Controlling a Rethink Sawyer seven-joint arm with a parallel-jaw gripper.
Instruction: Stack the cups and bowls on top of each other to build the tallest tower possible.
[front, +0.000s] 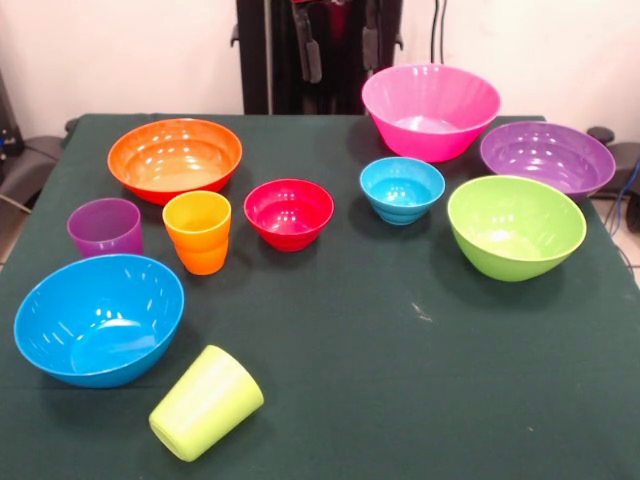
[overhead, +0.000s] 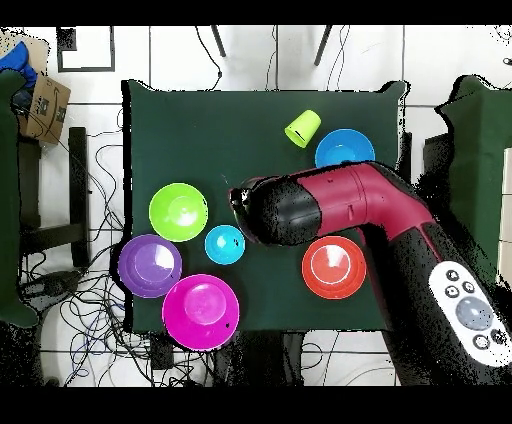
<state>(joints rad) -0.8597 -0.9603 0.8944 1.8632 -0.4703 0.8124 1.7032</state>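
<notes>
Green cloth is covering the desk, and every cup and bowl is sitting apart on it; nothing is stacked. In the front view, the orange bowl is resting at the upper left, with the purple cup standing upright below it and the ridged orange cup standing just beside that, to its right. The small red bowl is sitting near the centre, and the small ridged light blue bowl is lying to its right. The pink bowl is sitting at the top, right of centre, the purple bowl at the far right, and the lime green bowl just below it. The large blue bowl is sitting at the lower left, and the lime green cup is lying on its side beside it, base toward the bottom edge.

In the overhead view, the red and black arm is reaching across the middle of the desk, hiding several pieces. The claw is hidden under the arm there, but it is open and holding nothing.
</notes>
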